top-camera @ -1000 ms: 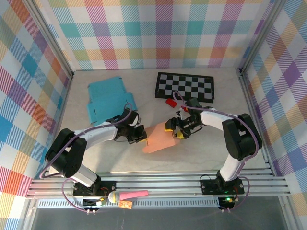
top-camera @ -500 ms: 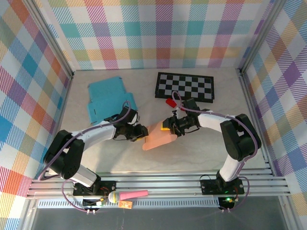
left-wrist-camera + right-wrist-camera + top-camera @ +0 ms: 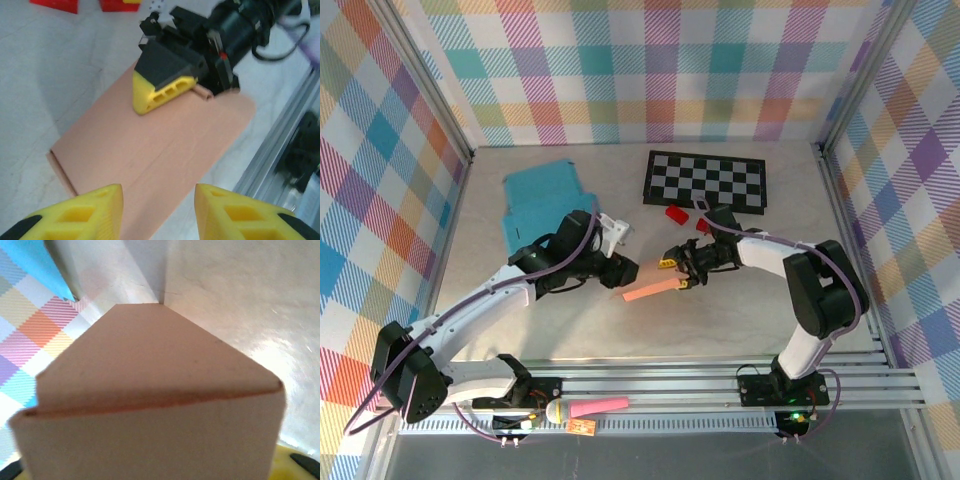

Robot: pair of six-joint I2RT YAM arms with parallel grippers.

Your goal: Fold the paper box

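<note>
Salmon-pink paper box (image 3: 150,405) right up against the lens, a crease running across it, upper flap tapering away. Pale table (image 3: 240,300) beyond, blue sheet (image 3: 25,260) top left, checked wall (image 3: 35,335) left, yellow fingertip (image 3: 287,469) bottom right.

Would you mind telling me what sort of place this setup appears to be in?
Most likely a lab test cell for robot manipulation: plaid backdrop panels wall in a small tabletop, aluminium rails frame its near edge, with props such as a checkerboard and a pink paper box inside.
</note>
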